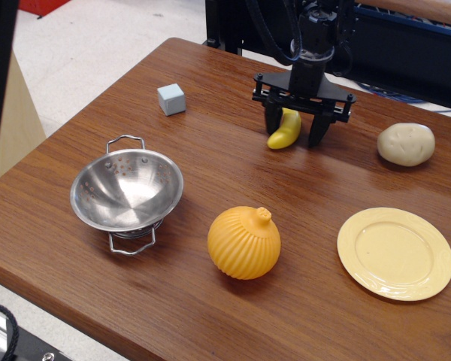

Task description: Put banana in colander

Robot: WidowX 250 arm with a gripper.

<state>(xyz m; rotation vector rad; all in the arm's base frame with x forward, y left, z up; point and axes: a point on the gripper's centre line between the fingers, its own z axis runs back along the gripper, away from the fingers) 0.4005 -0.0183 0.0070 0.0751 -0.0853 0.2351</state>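
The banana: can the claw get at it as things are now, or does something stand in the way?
Probably yes. The claw is low over the banana, one finger on each side of it, and nothing else lies close. The potato and the grey cube stand well apart from it.

A robotics laboratory bench (346, 188) of dark wood grain, set on a pale speckled floor (98, 37). Toy props lie spread on it, among them a ribbed orange vegetable (243, 242), a potato (406, 144) and a grey cube (171, 98); dark equipment framing (406, 45) with cabling stands along the far edge.
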